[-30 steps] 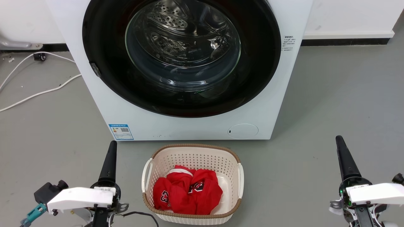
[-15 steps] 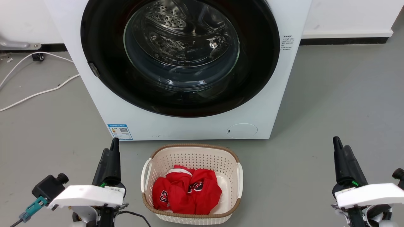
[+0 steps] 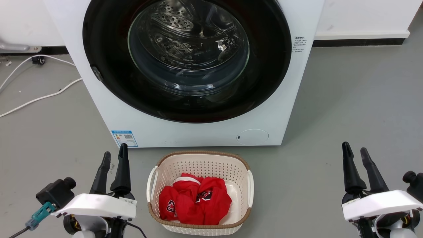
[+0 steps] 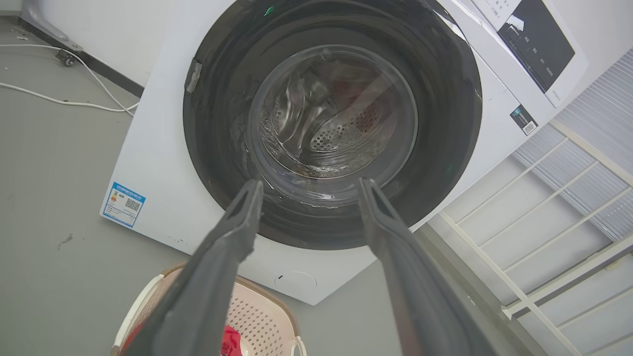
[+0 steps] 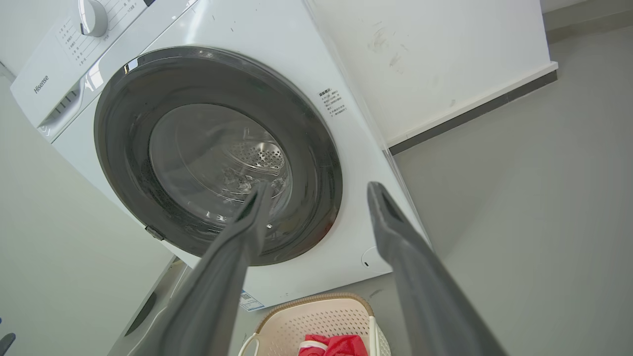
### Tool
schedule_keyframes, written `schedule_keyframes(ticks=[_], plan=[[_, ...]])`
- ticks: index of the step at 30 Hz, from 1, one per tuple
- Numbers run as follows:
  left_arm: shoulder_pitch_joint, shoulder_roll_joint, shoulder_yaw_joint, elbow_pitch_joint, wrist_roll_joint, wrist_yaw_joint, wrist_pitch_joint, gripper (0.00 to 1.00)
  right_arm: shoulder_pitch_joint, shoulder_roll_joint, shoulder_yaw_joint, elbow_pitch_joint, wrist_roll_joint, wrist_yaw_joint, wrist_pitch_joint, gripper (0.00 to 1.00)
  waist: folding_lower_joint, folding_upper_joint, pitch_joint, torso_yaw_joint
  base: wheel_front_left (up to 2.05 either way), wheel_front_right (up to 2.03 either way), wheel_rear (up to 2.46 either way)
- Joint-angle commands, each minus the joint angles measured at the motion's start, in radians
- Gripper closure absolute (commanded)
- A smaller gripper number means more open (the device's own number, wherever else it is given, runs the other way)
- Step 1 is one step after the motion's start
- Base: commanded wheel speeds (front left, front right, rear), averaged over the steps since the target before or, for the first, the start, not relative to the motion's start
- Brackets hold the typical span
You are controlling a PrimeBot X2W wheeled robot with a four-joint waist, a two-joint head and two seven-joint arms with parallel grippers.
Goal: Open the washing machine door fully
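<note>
2 grippers, left gripper (image 3: 115, 150) and right gripper (image 3: 354, 147), are hovering low, fingers spread, holding nothing. The washing machine door (image 3: 271, 66) is sitting shut, well apart from both. Hooking the grey tab (image 3: 98, 73) on its left edge and pulling slowly is looking best.

I see grey floor (image 3: 347, 99), evenly lit. White wall (image 3: 363, 13) behind, black skirting (image 3: 357, 42) along its foot. White cables (image 3: 43, 97) trail across floor at my left. Pale barred frame (image 4: 568, 277) stands against ribbed panel (image 4: 603, 128) in left wrist view.
</note>
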Motion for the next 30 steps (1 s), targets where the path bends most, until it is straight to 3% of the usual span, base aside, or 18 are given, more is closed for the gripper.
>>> schedule_keyframes(ticks=[1, 30], plan=[[-0.004, 0.008, -0.004, -0.015, 0.031, -0.003, -0.009, 0.00, 0.004, -0.001, 0.002, -0.017, -0.032, 0.000, -0.009, 0.00, 0.0000, 0.0000, 0.000, 0.000, 0.00, 0.00, 0.00], [0.013, 0.011, -0.004, -0.023, 0.391, -0.004, -0.081, 0.00, 0.022, 0.000, 0.013, -0.034, -0.359, 0.000, -0.040, 0.00, 0.0000, 0.0000, 0.001, 0.002, 0.00, 0.00, 0.00]])
